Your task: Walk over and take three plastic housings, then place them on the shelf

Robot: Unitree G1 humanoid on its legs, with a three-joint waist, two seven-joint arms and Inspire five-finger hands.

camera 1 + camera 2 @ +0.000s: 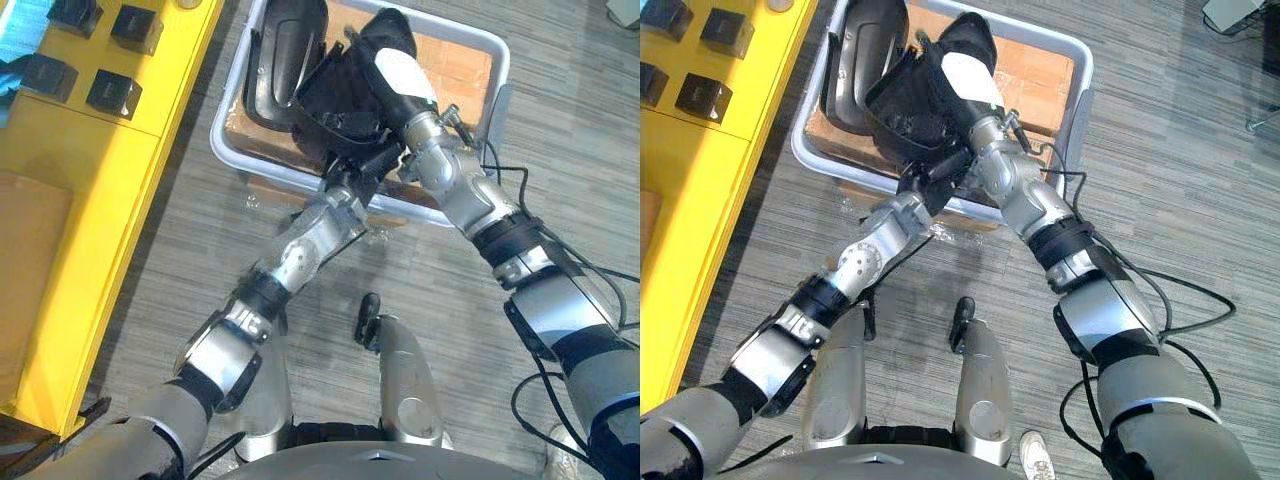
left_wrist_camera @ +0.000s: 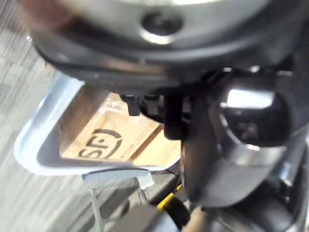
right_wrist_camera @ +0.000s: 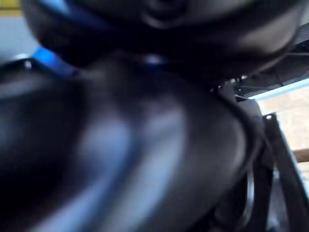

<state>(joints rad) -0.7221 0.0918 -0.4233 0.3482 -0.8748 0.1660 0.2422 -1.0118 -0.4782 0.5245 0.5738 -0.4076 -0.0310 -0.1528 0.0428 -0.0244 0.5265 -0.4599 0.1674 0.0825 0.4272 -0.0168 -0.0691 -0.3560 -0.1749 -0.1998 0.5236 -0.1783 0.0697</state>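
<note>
Left hand [image 1: 354, 166] and right hand [image 1: 405, 75] flank tilted housing [image 1: 325, 100] at the tray [image 1: 232, 155].

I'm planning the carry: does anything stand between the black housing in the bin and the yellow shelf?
Only the bin's left rim, to lift over; nothing lies on the floor between. Small black boxes take part of the shelf.

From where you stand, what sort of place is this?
Probably a factory or assembly workshop: a grey bin holds black plastic housings, and a yellow shelf beside it carries small black parts.
</note>
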